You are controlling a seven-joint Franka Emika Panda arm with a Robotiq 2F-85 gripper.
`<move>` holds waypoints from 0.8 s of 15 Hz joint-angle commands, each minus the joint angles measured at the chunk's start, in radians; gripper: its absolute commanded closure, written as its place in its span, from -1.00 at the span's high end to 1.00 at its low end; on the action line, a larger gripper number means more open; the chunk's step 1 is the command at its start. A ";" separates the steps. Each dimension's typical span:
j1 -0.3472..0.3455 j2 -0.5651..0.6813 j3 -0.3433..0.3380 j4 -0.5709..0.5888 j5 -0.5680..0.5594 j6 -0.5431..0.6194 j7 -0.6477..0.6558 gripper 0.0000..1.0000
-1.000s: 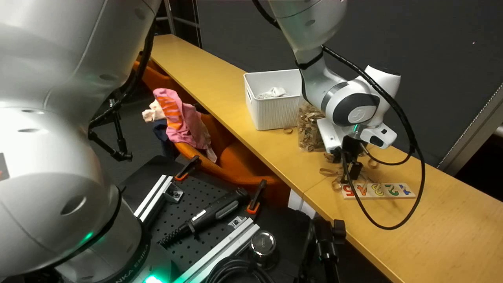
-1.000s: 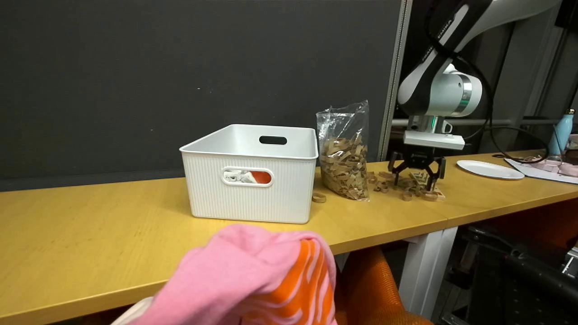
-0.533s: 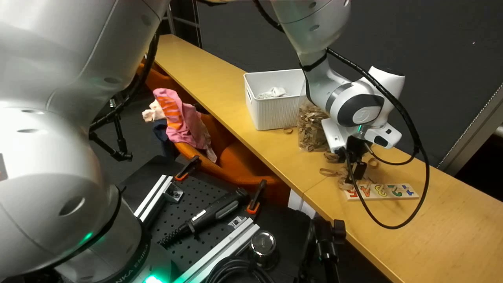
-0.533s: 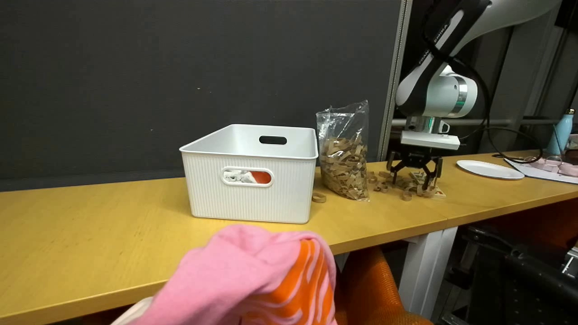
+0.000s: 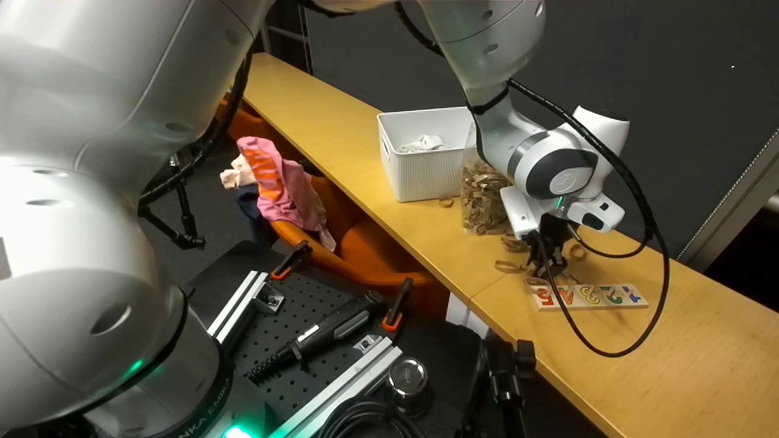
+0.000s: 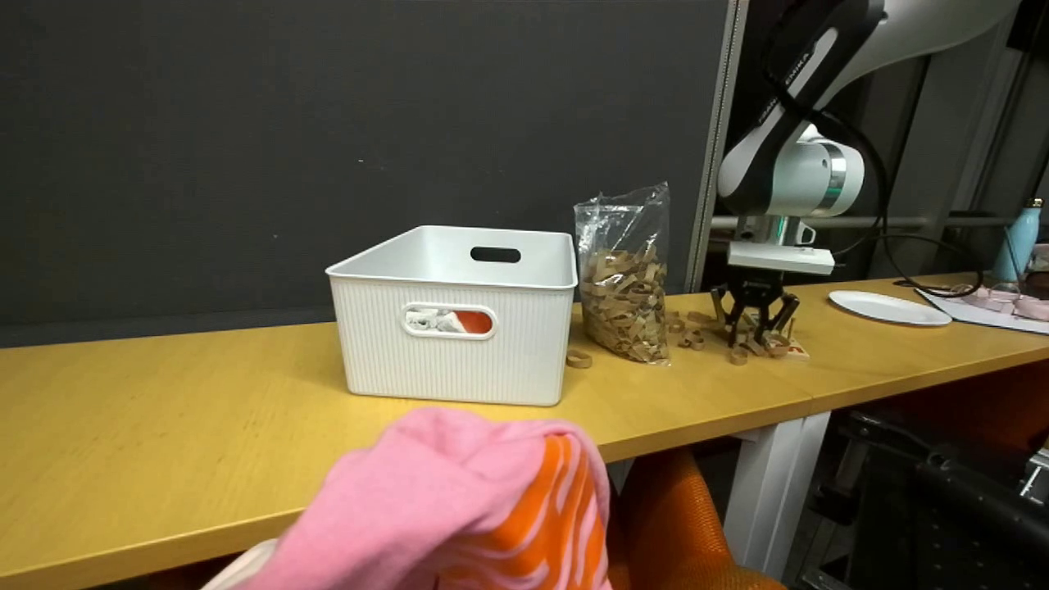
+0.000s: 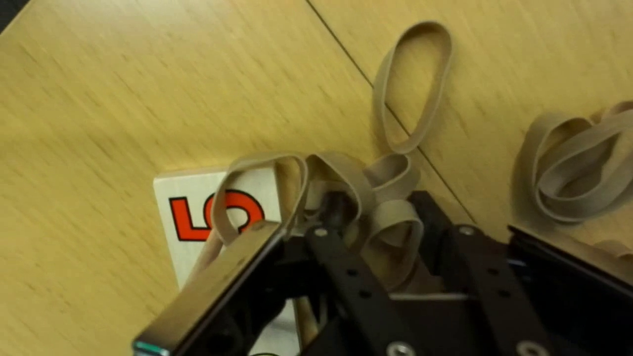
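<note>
My gripper [image 7: 380, 200] has jaws partway apart, rubber bands [image 7: 393, 210] between, number board [image 5: 593, 297] just beside it, loose band [image 7: 380, 94] near.

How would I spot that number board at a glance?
Look along the yellow table, past the white bin, to where the gripper sits among loose brown bands. Close by lies a flat, narrow number board. Unlike the plain bands, it shows bright figures, 1 to 5.
</note>
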State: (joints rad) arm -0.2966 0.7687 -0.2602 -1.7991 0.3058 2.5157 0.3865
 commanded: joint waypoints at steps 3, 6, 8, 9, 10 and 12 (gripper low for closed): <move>0.007 -0.017 -0.002 -0.001 -0.011 -0.017 0.008 -1.00; 0.023 -0.038 -0.008 -0.013 -0.016 -0.008 0.013 -0.97; 0.031 -0.056 -0.009 -0.025 -0.017 -0.004 0.014 -0.97; 0.037 -0.068 -0.013 -0.035 -0.020 0.002 0.016 -0.97; 0.038 -0.077 -0.013 -0.040 -0.020 0.002 0.013 -0.97; 0.039 -0.087 -0.009 -0.036 -0.019 -0.003 0.011 -0.97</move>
State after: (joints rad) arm -0.2690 0.7270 -0.2629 -1.8054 0.3044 2.5104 0.3863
